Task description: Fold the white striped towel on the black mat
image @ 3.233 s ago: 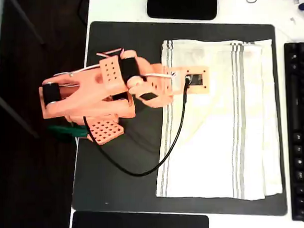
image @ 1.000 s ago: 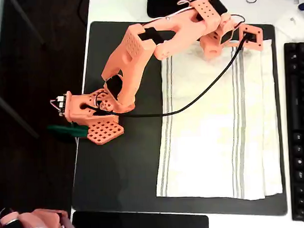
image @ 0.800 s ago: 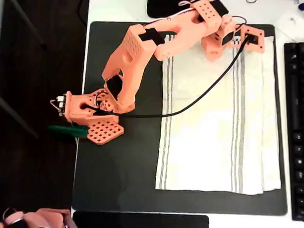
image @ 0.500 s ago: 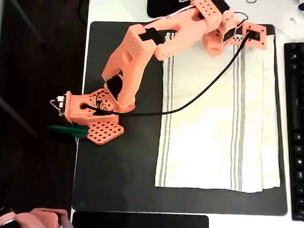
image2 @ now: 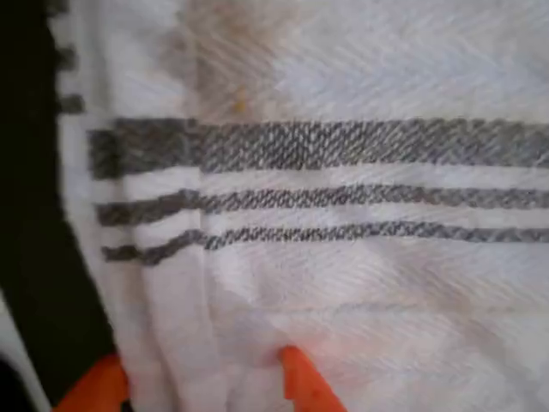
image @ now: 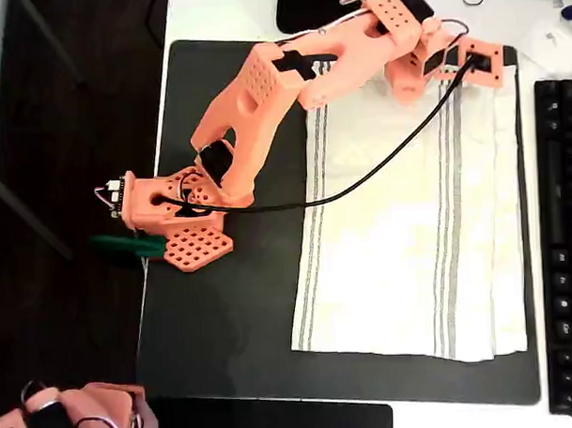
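Note:
The white striped towel [image: 409, 238] lies flat on the right half of the black mat [image: 233, 300], with grey stripe groups near its left and right edges. My orange arm reaches from its base at the mat's left edge to the towel's far right corner, where my gripper [image: 492, 66] sits. In the wrist view the gripper [image2: 197, 386] is open. Its two orange fingertips [image2: 300, 382] press down on the towel [image2: 343, 257], with the layered edge between them. The mat [image2: 34, 240] shows as a dark strip on the left.
A black keyboard [image: 561, 242] runs along the mat's right edge. Glossy black rectangles lie beyond the mat's top edge [image: 302, 9] and below its bottom edge [image: 275, 426]. A green object [image: 127, 245] sits by the arm's base. The black cable [image: 360, 179] hangs across the towel.
The arm swung from the towel's far left side to its far right corner and edged further right. The towel's bottom edge slid slightly up the mat.

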`<control>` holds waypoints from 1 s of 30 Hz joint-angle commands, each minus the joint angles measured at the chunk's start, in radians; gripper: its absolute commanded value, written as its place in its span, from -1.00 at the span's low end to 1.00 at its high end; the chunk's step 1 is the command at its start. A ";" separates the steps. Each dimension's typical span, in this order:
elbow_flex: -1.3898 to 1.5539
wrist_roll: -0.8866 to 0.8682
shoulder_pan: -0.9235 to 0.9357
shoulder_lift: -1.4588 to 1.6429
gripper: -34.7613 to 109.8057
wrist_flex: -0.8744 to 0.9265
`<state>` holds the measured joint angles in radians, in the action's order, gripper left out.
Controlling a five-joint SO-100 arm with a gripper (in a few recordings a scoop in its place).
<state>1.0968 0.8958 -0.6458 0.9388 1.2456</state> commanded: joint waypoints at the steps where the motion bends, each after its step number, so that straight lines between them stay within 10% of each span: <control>1: -0.032 0.000 0.009 -0.002 -0.31 -0.012; 30: 0.176 0.170 0.242 0.607 -0.52 0.239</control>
<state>1.2563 1.0339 -0.4617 1.4404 1.4680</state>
